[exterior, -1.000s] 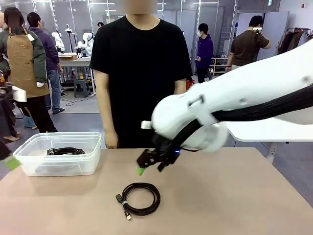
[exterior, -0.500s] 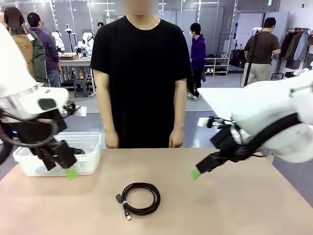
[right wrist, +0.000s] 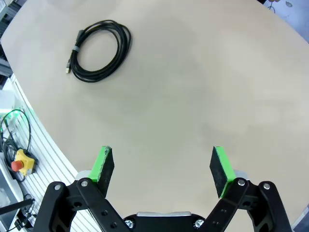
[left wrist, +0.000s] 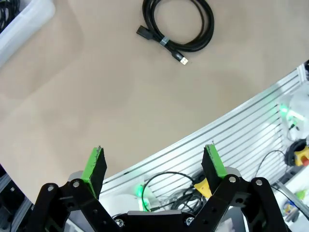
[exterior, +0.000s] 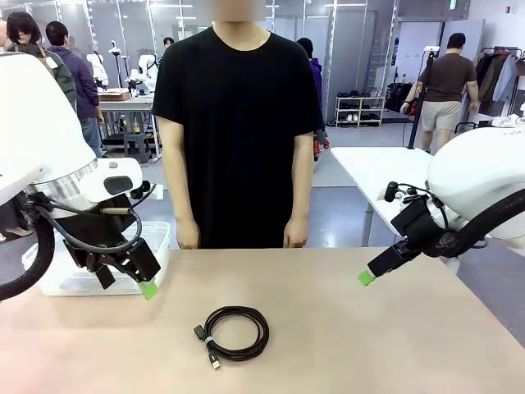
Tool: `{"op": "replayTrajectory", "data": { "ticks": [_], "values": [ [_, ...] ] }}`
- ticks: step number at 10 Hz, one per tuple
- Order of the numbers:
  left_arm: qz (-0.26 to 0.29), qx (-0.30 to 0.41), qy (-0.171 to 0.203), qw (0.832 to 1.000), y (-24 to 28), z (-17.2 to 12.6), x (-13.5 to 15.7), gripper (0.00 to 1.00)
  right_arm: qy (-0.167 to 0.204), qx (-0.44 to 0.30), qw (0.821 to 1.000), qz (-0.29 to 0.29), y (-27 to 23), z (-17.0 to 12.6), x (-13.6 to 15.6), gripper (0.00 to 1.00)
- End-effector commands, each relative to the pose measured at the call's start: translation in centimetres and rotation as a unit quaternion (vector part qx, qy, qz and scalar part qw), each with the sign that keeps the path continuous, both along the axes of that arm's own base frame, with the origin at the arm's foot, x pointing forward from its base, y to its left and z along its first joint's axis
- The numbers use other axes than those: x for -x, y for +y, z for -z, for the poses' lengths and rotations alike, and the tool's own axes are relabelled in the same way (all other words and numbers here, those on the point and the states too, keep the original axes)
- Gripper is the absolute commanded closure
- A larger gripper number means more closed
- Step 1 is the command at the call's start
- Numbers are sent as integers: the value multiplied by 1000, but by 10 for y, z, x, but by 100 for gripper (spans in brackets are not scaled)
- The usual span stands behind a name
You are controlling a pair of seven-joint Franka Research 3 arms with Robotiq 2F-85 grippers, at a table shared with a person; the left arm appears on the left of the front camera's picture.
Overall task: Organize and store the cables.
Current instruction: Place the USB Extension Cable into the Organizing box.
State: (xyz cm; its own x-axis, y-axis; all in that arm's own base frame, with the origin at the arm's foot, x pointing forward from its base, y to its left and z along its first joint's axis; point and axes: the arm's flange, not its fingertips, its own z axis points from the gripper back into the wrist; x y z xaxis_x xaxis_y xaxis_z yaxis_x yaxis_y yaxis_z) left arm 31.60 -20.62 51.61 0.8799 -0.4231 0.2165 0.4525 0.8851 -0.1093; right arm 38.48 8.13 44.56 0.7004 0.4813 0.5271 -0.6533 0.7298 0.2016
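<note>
Cable [exterior: 236, 332]: I see one thin black cord wound in a flat round coil, a pale tie on its lower left side, two plug ends sticking out there.
Where: it lies on the worktop [exterior: 394, 345] at about 6 o'clock, near my edge, apart from both tools.
Left tool [left wrist: 154, 164]: jaws wide, nothing held; I have it above the worktop at 9 o'clock, beside the clear bin [exterior: 49, 279].
Right tool [right wrist: 163, 166]: jaws wide, nothing held, above the worktop at 3 o'clock.
</note>
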Motion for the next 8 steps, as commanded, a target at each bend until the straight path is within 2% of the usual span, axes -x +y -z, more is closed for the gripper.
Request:
{"op": "replayTrajectory", "data": {
  "ticks": [1, 4, 5, 6, 7, 8],
  "values": [
    [8, -5, 5, 1000, -4, -2, 5, 0, -2, 6, 1000, -5, 7, -3, 3, 0],
    [4, -1, 1, 1000, -3, 0, 2, 0, -2, 6, 1000, -5, 7, -3, 3, 0],
    [-55, 27, 56, 997, -4, 2, -2, 0, -2, 1, 1000, -10, 7, -1, 2, 0],
    [-90, -4, 60, 994, -20, 14, -2, 0, -21, 1, 999, -26, -14, -5, 6, 0],
    [-114, 2, 71, 991, -37, 22, -4, 0, -28, -14, 999, -43, -44, -4, 14, 0],
    [-144, 6, 75, 987, -56, 31, -9, 0, -62, -17, 997, -46, -82, -1, 26, 0]
  ]
}}
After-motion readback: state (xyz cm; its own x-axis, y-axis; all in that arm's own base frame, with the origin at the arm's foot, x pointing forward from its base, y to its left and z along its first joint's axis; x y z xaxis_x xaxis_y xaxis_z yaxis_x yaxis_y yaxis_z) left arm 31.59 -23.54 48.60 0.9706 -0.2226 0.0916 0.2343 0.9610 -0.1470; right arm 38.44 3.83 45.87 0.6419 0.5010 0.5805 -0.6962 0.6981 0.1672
